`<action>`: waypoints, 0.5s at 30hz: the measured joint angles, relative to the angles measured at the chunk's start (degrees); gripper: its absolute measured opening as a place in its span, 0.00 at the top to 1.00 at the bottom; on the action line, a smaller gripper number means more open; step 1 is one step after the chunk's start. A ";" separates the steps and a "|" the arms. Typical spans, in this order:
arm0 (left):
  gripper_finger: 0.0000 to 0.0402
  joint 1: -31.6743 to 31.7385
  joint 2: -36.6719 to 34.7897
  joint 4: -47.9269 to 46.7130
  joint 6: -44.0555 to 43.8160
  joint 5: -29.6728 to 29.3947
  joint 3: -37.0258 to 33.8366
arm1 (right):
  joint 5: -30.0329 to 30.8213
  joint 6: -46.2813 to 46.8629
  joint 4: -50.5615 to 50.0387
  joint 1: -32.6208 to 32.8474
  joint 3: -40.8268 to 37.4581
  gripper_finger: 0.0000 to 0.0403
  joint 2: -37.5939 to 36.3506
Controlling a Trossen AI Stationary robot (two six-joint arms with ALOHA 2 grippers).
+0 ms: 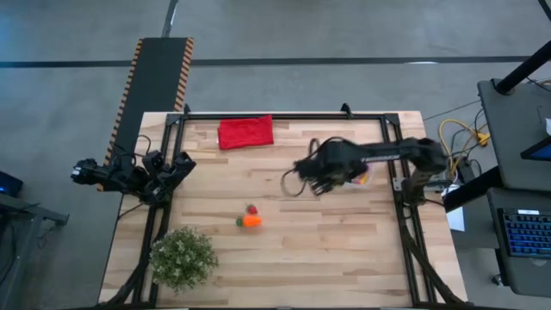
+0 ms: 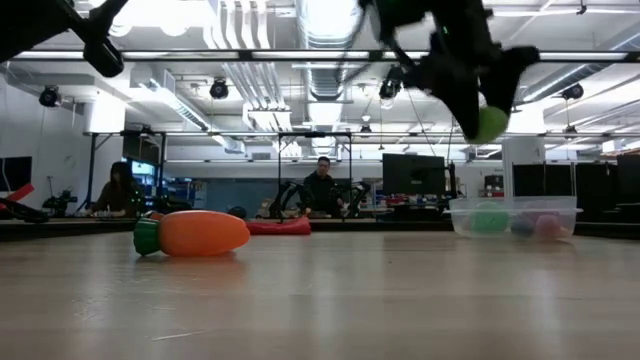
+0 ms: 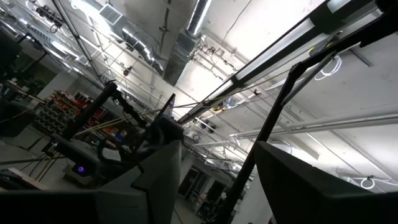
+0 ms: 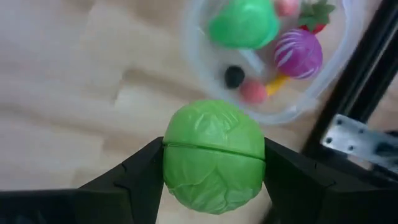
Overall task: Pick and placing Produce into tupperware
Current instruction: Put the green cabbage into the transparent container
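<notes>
We hold the green toy cabbage (image 4: 213, 155) in the right claw (image 4: 213, 163), clamped across its widest part, one dark finger on each side. It hangs in the air, clear of the surface (image 1: 344, 250), just short of the tupperware (image 4: 283, 112). We judge the cabbage light, hollow and rigid, a moulded plastic shell with a seam running round its middle. Its glossy, rounded skin looks slippery, so a grip above or below the middle could squeeze it out; the present hold at the broadest part is the one we would keep. It does not look fragile, and a short drop into the tub should do it no harm.

The clear round tub sits near the right edge of the surface, beside the dark frame rail (image 4: 354, 81). It already contains a second green piece (image 4: 244, 23), a striped magenta one (image 4: 298, 53), a small pink-red one (image 4: 253, 92), a small dark ball (image 4: 234, 76) and a red piece with green leaves (image 4: 314, 15). Free room remains on the near side of the tub.

Well apart, towards the middle of the surface, lie a toy carrot (image 1: 251, 220) and a small red piece (image 1: 251, 209) touching it, both still to be collected. A red cloth (image 1: 245, 132) lies at the far edge and a potted plant (image 1: 182, 256) at the near left corner.

The left claw (image 1: 176, 169) waits at the left edge; its fingers stand apart and hold nothing
</notes>
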 joint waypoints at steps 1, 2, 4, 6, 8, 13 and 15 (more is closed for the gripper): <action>0.52 -0.01 0.01 -0.06 -0.01 -0.02 0.00 | 0.04 0.61 1.32 -1.63 -3.16 0.43 -1.72; 0.52 0.00 0.01 -0.11 -0.01 -0.02 0.00 | 0.03 1.27 3.45 -3.46 -6.06 0.43 -3.74; 0.52 0.00 0.06 0.00 0.02 -0.02 0.00 | -0.14 1.88 8.45 -6.79 -11.73 0.43 -7.88; 0.52 -0.01 0.06 -0.22 0.02 -0.02 0.00 | -0.72 2.01 14.08 -10.12 -16.65 0.43 -11.52; 0.52 0.01 0.06 -0.14 0.02 -0.02 0.00 | -1.20 1.98 17.74 -13.40 -20.91 0.43 -13.99; 0.52 -0.01 0.06 -0.11 0.04 -0.02 0.00 | -1.30 0.24 20.41 -21.71 -28.51 0.43 -18.27; 0.52 -0.01 0.06 -0.11 0.04 -0.02 0.00 | -1.34 -1.08 22.04 -24.38 -31.05 0.43 -18.63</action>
